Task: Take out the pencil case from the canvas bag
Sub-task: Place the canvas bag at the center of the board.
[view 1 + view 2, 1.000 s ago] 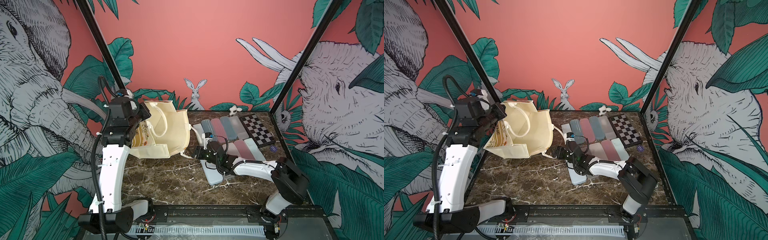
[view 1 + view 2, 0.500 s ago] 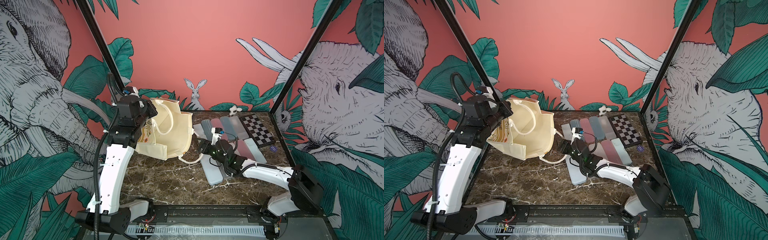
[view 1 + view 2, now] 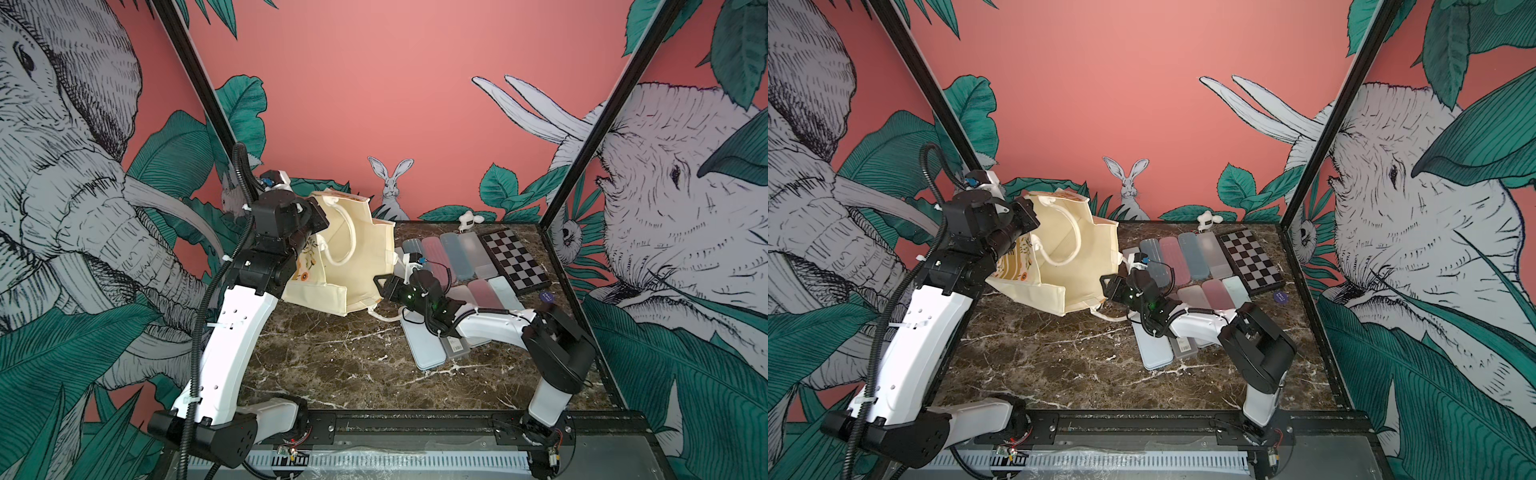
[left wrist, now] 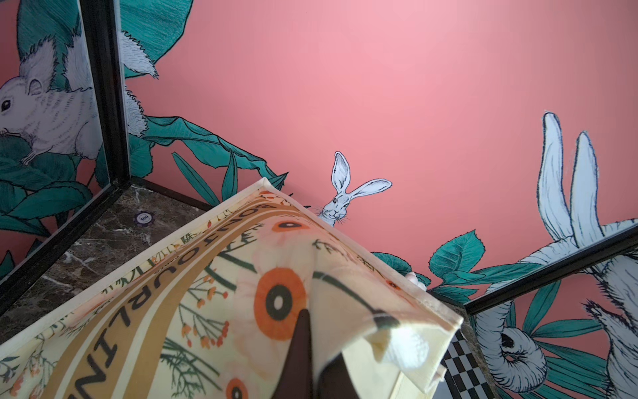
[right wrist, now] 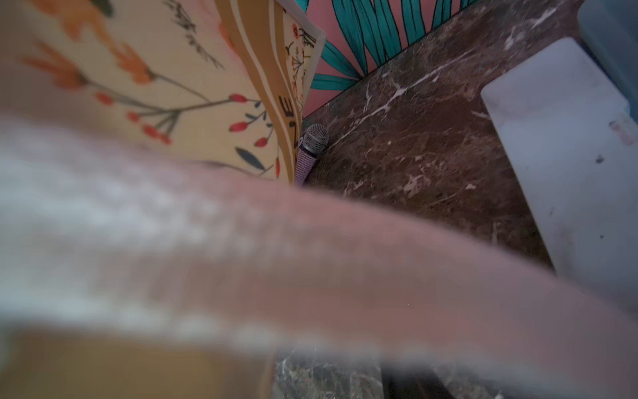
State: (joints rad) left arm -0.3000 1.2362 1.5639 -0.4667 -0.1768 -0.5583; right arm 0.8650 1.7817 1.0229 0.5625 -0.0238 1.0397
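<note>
1. Nearest, two flat pastel cases (image 3: pixel 423 348) lay shut side by side. The right arm stretched over their far ends.
2. Just beyond, the right gripper (image 3: pixel 380 286) sat at the lower corner of the canvas bag's mouth, above a trailing rope handle (image 3: pixel 385 319). A blurred cream band filled its wrist view, so I could not tell how its jaws stood.
3. The canvas bag (image 3: pixel 361 266) was at the table's left rear, tipped with its mouth gaping toward the right arm. Inside showed cream lining and the inner rope handle (image 3: pixel 1077 239). Whether a pencil case lay within could not be told. The left gripper (image 4: pixel 307 331) was clamped on the printed face near the rim, holding it up.
4. Farther right, rows of cases (image 3: pixel 457 253) lay edge to edge.
5. The table (image 3: pixel 332 365) was dark, white-veined marble, boxed by black posts and coral walls painted with elephants, leaves and a rabbit.
6. A chessboard (image 3: pixel 515 262) lay just beside the rows, with a purple chip (image 3: pixel 546 297) near its front corner. A microphone (image 5: pixel 312 145) lay against the bag's far side. A small white figure (image 3: pixel 467 219) stood by the back wall.
</note>
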